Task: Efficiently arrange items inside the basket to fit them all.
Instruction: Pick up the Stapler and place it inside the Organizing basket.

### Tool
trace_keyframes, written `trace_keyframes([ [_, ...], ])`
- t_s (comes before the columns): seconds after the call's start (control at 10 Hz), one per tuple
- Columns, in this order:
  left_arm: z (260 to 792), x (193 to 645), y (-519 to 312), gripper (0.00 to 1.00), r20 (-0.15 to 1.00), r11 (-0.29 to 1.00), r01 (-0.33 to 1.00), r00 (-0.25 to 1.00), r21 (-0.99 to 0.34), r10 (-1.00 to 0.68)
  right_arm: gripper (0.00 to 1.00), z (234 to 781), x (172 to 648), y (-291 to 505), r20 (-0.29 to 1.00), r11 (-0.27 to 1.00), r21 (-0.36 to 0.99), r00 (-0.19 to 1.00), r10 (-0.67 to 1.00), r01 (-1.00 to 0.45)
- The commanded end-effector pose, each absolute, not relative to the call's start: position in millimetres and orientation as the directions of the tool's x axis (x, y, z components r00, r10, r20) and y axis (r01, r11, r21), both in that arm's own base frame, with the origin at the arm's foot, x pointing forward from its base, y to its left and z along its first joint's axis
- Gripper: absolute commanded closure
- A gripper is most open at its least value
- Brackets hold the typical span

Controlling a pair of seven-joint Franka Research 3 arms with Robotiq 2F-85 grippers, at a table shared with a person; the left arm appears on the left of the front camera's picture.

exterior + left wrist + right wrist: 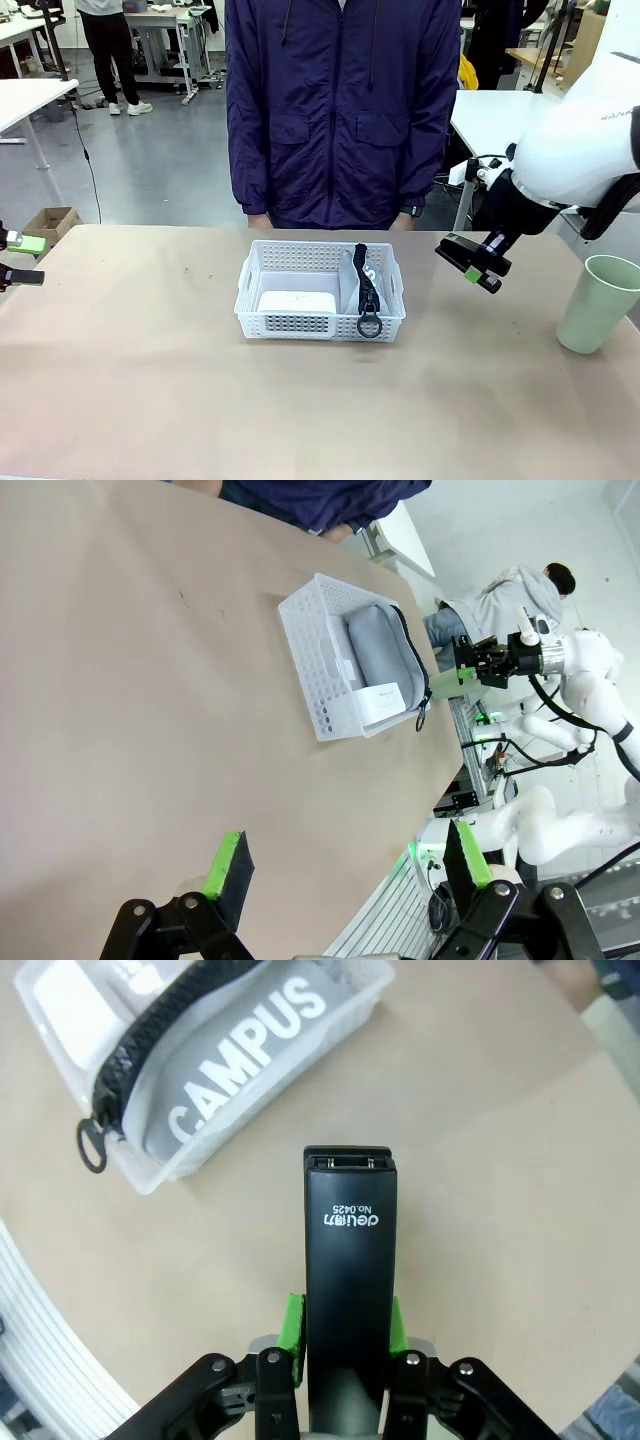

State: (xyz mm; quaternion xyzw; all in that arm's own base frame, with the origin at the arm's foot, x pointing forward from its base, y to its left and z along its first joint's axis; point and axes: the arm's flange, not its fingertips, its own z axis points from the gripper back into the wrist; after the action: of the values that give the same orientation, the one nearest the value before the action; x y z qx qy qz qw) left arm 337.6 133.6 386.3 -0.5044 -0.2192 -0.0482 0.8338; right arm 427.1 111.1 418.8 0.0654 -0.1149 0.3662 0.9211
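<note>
step in hand: i judge that the small black stapler (350, 1250) is being brought to the basket (300, 322); it is not inside yet.
right claw: the right claw (478, 272) is clenched on the back part of the stapler, whose front end sticks out past the green pads.
stapler and basket: the stapler hangs above the counter (150, 380), near the right end of the basket and apart from it.
basket content: the white block (297, 300) lies flat in the left part. the grey pouch (347, 285) stands on its edge in the right part, with its ring over the near wall.
how to do it well: probably lay the stapler flat and close along a wall or the block, to keep room for the cup.
cup: the pale green paper cup (598, 303) stands upright on the counter, well apart from the basket.
left claw: the left claw (348, 860) is released and grasps nothing.
</note>
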Motion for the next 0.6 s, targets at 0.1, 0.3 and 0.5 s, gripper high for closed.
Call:
trace_keyframes([
  [0.1, 387, 332, 131, 0.00, 0.411, 0.490, 0.299, 0.902, -0.819, 0.136, 1.00, 423, 426, 112, 0.239, 0.787, 0.013, 0.766, 0.596, -0.617],
  [0.3, 387, 332, 131, 0.00, 0.411, 0.490, 0.299, 0.902, -0.819, 0.136, 0.63, 419, 428, 109, 0.251, 0.768, 0.043, 0.751, 0.610, -0.639],
  [0.5, 387, 332, 131, 0.00, 0.411, 0.490, 0.299, 0.902, -0.819, 0.136, 0.63, 447, 429, 130, 0.219, 0.818, -0.039, 0.793, 0.568, -0.574],
])
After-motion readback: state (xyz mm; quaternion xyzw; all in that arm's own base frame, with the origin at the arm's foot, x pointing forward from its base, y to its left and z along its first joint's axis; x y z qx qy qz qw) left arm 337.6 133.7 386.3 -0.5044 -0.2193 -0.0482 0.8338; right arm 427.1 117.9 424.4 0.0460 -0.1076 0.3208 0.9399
